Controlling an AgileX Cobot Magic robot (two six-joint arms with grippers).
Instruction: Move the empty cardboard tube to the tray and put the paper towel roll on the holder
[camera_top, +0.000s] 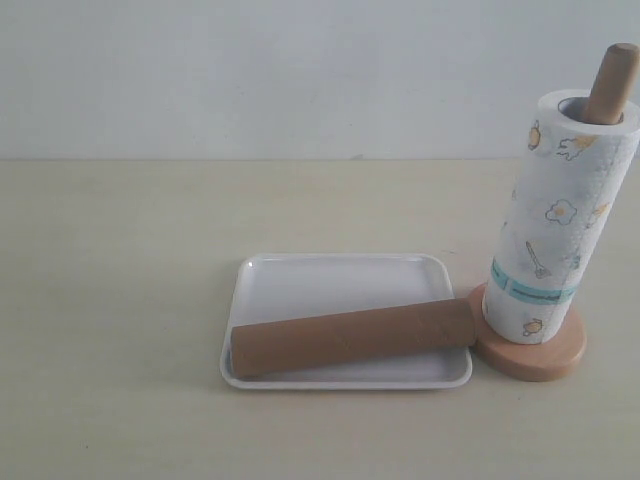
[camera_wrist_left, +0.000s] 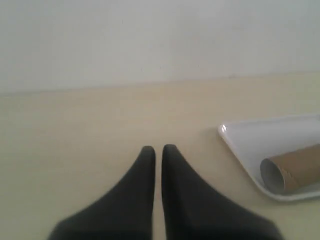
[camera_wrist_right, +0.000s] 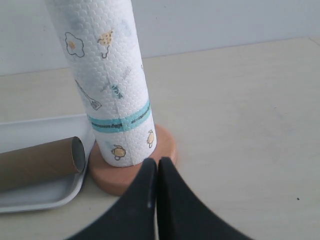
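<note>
the cardboard tube (camera_top: 352, 338) is plain brown, its inside greyish. the tray (camera_top: 340, 275) is glossy white. the paper towel roll (camera_top: 560, 230) is white and embossed, printed with yellow fried eggs, small utensils and a teal band near its lower end. the holder (camera_top: 545, 362) is light, warm wood. the worktop (camera_top: 120, 320) is pale beige. the left claw (camera_wrist_left: 159, 148) and the right claw (camera_wrist_right: 155, 161) are black.
</note>
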